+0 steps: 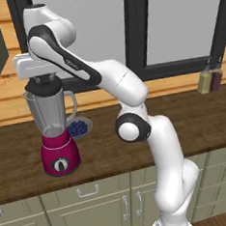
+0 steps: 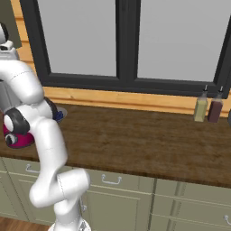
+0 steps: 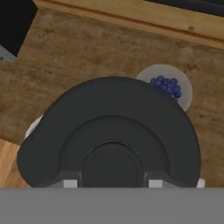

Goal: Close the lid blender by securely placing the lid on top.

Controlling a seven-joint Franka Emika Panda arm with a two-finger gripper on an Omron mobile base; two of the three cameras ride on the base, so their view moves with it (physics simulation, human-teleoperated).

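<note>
One blender (image 1: 56, 134) stands on the wooden counter (image 1: 183, 123), with one dark lid (image 1: 44, 86) at its jar rim, under my gripper (image 3: 112, 181). My fingers pinch the lid's knob. One bowl of blueberries (image 1: 79, 127) sits just behind. Two bottles (image 2: 207, 108) stand far right. My arm hides most of the blender in the right base view.
</note>
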